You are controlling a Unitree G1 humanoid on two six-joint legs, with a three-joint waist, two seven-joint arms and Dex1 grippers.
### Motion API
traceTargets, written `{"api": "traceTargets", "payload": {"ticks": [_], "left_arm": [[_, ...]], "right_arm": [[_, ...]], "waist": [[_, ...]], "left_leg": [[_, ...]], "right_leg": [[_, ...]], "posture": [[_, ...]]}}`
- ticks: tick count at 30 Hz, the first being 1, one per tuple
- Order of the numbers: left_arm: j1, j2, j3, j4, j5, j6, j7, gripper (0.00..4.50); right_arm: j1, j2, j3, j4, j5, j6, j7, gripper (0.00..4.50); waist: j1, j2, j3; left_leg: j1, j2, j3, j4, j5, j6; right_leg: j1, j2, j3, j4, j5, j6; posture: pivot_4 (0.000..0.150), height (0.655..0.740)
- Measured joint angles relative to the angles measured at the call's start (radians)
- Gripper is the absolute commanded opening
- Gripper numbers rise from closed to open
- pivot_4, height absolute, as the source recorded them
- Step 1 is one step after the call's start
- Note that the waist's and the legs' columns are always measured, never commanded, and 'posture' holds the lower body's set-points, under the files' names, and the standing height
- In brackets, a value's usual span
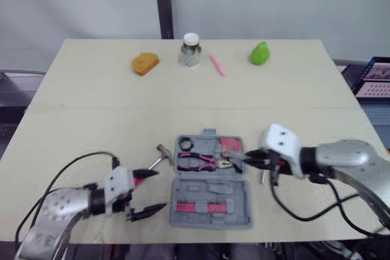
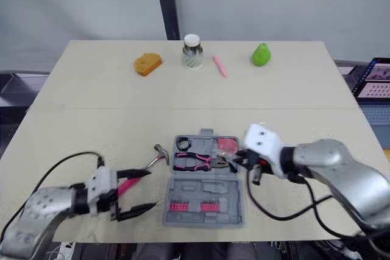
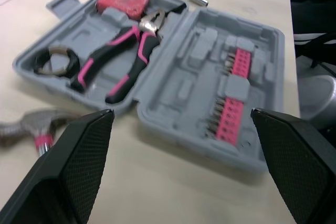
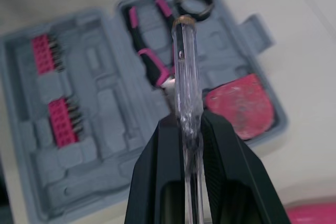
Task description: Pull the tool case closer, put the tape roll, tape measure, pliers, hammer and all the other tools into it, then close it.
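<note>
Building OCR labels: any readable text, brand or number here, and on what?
None can be read.
Tool case: no marking legible.
Clear-handled screwdriver in the right pincer: none legible.
Jar: no legible label.
Screen at far right: content too small to read.

Left gripper (image 1: pixel 160 189) wide open near table (image 1: pixel 91 101) front edge; right gripper (image 1: pixel 251 159) pinching clear screwdriver (image 4: pixel 185 72), forearm angled inward.
</note>
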Motion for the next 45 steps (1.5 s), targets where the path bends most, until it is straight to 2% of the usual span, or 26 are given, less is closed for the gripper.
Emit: {"api": "traceTargets", "payload": {"ticks": [6, 14, 22, 45], "left_arm": [[0.228, -0.009, 0.086, -0.086, 0.000, -0.089, 0.001, 4.50], [0.318, -0.040, 0.103, -0.142, 0.002, -0.124, 0.040, 4.50], [0.323, -0.050, 0.098, -0.144, 0.002, -0.125, 0.071, 4.50], [0.265, -0.045, 0.077, -0.176, -0.001, -0.052, 0.100, 4.50]], "right_arm": [[-0.260, 0.066, 0.294, -0.034, -0.046, 0.169, 0.037, 0.02], [-0.355, 0.153, 0.477, -0.033, -0.106, 0.256, 0.027, 0.02], [-0.389, 0.254, 0.546, 0.046, -0.163, 0.290, -0.019, 0.02], [-0.386, 0.395, 0.591, 0.145, -0.225, 0.296, -0.083, 0.02]], "waist": [[0.003, -0.001, 0.000], [0.000, -0.001, 0.000], [-0.003, -0.002, 0.000], [-0.022, -0.002, -0.001]], "left_leg": [[-0.004, 0.001, 0.004, 0.002, 0.001, -0.001], [-0.011, 0.001, 0.005, 0.005, 0.001, -0.001], [-0.013, 0.001, 0.008, 0.005, 0.001, -0.001], [-0.013, 0.002, 0.012, 0.004, 0.001, -0.001]], "right_leg": [[-0.007, 0.000, 0.000, 0.005, 0.000, 0.000], [-0.014, 0.000, 0.000, 0.009, 0.000, 0.000], [-0.019, 0.000, 0.000, 0.013, 0.000, -0.001], [-0.024, -0.001, 0.000, 0.018, 0.000, -0.001]], "posture": [[0.150, 0.7400], [0.150, 0.7400], [0.150, 0.7400], [0.150, 0.7400]]}}
